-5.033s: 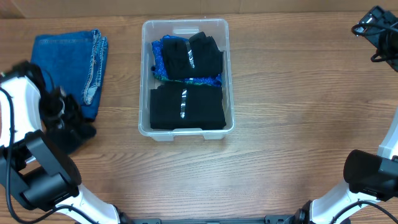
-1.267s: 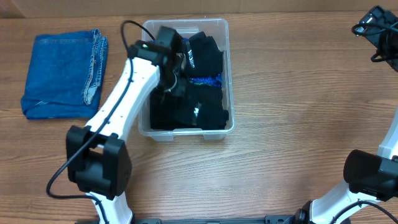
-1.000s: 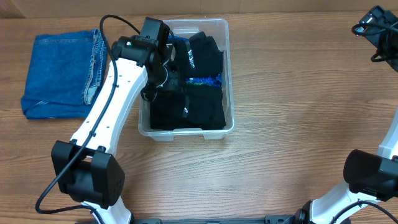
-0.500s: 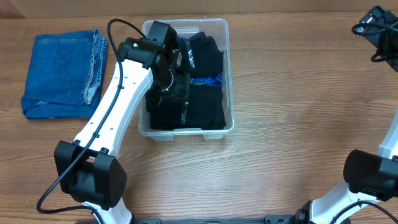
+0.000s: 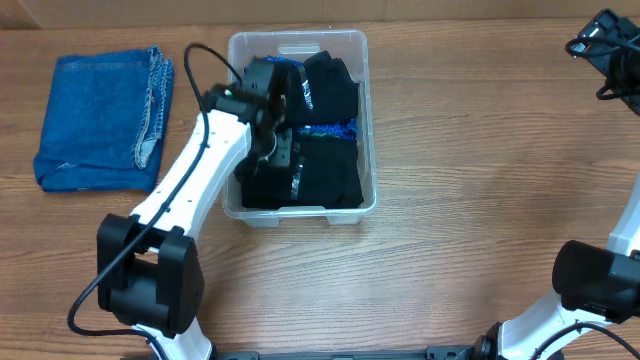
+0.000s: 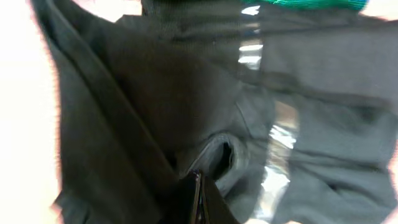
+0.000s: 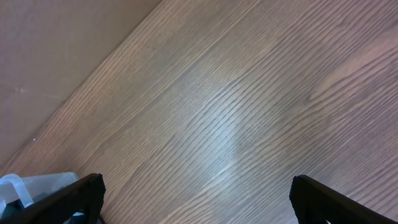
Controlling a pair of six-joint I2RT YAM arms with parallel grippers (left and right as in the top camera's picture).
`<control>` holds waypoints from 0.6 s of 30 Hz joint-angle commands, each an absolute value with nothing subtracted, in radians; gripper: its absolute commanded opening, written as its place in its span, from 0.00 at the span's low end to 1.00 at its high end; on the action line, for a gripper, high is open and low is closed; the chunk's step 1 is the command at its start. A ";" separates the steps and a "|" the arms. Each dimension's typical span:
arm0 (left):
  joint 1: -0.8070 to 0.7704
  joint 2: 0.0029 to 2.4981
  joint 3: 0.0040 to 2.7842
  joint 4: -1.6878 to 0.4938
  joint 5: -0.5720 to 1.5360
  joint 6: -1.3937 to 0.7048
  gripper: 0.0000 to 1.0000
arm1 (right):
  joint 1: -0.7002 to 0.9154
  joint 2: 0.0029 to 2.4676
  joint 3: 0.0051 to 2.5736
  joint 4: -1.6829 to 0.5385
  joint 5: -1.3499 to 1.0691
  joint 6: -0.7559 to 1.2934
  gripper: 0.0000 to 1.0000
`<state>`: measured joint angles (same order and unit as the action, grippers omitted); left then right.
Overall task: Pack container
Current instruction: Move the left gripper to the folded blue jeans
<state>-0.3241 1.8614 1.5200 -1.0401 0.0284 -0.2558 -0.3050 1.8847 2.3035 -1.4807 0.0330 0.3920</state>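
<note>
Your container (image 5: 371, 130) sits in the middle of the table (image 5: 480, 200), with its long sides running away from you. It is see-through. It is nearly full of folded black clothes (image 5: 330, 175). A bit of blue cloth (image 5: 332, 130) with a pattern peeks out between the black piles, about halfway along the container.

Your left arm (image 5: 190, 190) comes in over the container's left wall and bends down inside it. Your left claw (image 6: 197, 183) is low in the container, right down against the black clothes on the left side. In the left wrist view its two fingers look pressed together, with only a thin line between them. You cannot tell if any cloth is caught in there, because it is all dark and blurry. Shiny stripes (image 6: 273, 134) show on the black cloth just past the claw.

To the left of the container, well apart from it, lies a folded pair of blue jeans (image 5: 100, 120).

Your right claw (image 7: 196, 183) is far off to the right of the container, up above the bare wood. Its fingers are spread wide with nothing in them. A brown cardboard wall (image 7: 62, 43) stands behind the table there.
</note>
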 commanded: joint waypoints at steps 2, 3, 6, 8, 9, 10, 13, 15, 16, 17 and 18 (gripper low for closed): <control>-0.329 1.846 1.348 -0.900 0.007 -0.247 0.04 | -0.304 1.874 2.311 -1.476 0.039 0.394 1.00; -0.328 1.846 1.322 -0.871 0.007 -0.247 0.04 | -0.304 1.874 2.311 -1.476 0.039 0.393 1.00; -0.327 1.845 1.312 -0.851 0.012 -0.247 0.04 | -0.304 1.874 2.311 -1.476 0.039 0.393 1.00; -0.328 1.845 1.365 -0.898 0.022 -0.246 0.04 | -0.304 1.874 2.311 -1.476 0.039 0.393 1.00; -0.328 1.845 1.421 -0.948 0.023 -0.246 0.04 | -0.304 1.874 2.311 -1.476 0.039 0.394 1.00; -0.328 1.845 1.470 -0.991 0.023 -0.244 0.05 | -0.304 1.874 2.311 -1.476 0.039 0.393 1.00; -0.328 1.845 1.714 -1.184 0.026 -0.208 0.19 | -0.304 1.874 2.311 -1.476 0.039 0.394 1.00; -0.328 1.845 1.849 -1.277 0.026 -0.208 0.35 | -0.304 1.874 2.311 -1.476 0.039 0.394 1.00; -0.327 1.845 1.932 -1.328 0.026 -0.208 0.44 | -0.304 1.874 2.311 -1.476 0.039 0.394 1.00; -0.324 1.845 1.997 -1.364 0.020 -0.201 0.51 | -0.304 1.874 2.311 -1.476 0.039 0.394 1.00; -0.319 1.845 2.038 -1.388 0.000 -0.201 0.57 | -0.304 1.874 2.311 -1.476 0.039 0.394 1.00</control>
